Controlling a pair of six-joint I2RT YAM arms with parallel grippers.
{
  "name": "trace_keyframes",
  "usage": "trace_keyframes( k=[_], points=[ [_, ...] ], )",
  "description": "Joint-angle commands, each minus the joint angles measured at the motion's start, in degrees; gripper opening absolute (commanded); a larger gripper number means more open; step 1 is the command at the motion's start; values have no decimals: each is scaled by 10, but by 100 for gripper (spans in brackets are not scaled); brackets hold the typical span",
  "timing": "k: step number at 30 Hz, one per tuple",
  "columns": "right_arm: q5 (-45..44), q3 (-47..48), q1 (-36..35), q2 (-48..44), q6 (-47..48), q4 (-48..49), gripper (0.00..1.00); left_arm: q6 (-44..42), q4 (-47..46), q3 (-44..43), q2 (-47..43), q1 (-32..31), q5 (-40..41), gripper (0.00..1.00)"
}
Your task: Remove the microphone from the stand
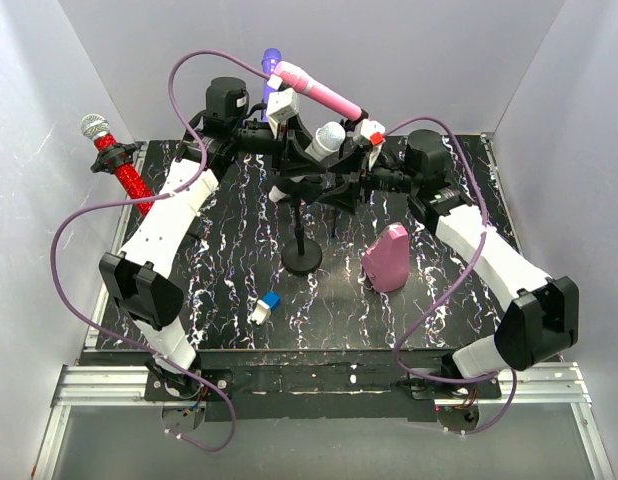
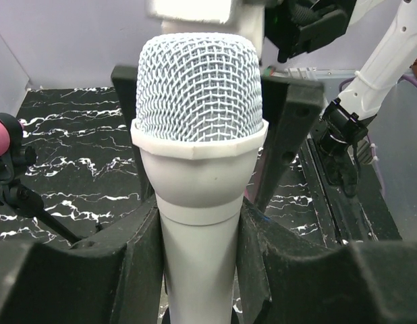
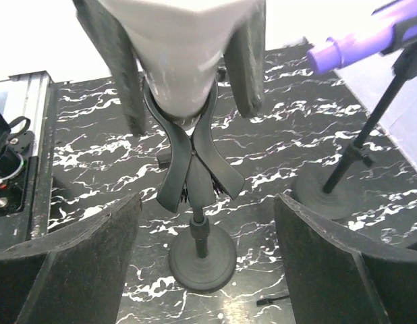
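- While the left gripper (image 2: 208,115) is clamped on the white microphone (image 2: 195,196), one finger against each side of its body just under the mesh head, we judge that the grasp is made and the lift has not yet begun.
- Just below those fingers, the microphone's tapered lower end sits in the black clip (image 3: 191,158) of the stand (image 3: 202,260). The clip's two arms hug it on both sides, so it has not left the stand.
- Facing the clip from the other side, the right gripper (image 3: 205,209) stands wide apart and holds nothing. The stand's post (image 3: 197,233) shows between its fingers and touches neither.
- Next, we think, the left arm must draw the microphone up and out of the clip's mouth along its own axis. The clip looks springy, so the stand may tip or come along. Closing the right gripper on the post under the clip would steady it.
- Farther off, beyond the right gripper and to its right, a second stand (image 3: 360,145) carries a purple microphone (image 3: 343,44). The pull should keep clear of it.
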State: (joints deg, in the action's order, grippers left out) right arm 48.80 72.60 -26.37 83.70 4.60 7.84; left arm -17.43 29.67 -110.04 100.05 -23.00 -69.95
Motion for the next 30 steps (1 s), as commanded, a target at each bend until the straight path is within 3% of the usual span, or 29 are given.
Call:
trace_keyframes(
  k=[1,10,18,27,30],
  points=[
    [-19,4,2,-57,48,1,87,-9,-15,-17,-25,3,-11,0],
    [60,38,-1,13,-17,29,92,9,-35,-19,-13,5,-55,0],
    [49,54,-17,52,-62,76,92,12,-34,-16,-17,5,-56,0],
    [71,32,-25,47,-65,89,81,7,-30,-22,-12,9,-50,0],
    [79,28,-26,48,-64,83,65,6,-26,-28,-9,11,-50,0]
  ],
)
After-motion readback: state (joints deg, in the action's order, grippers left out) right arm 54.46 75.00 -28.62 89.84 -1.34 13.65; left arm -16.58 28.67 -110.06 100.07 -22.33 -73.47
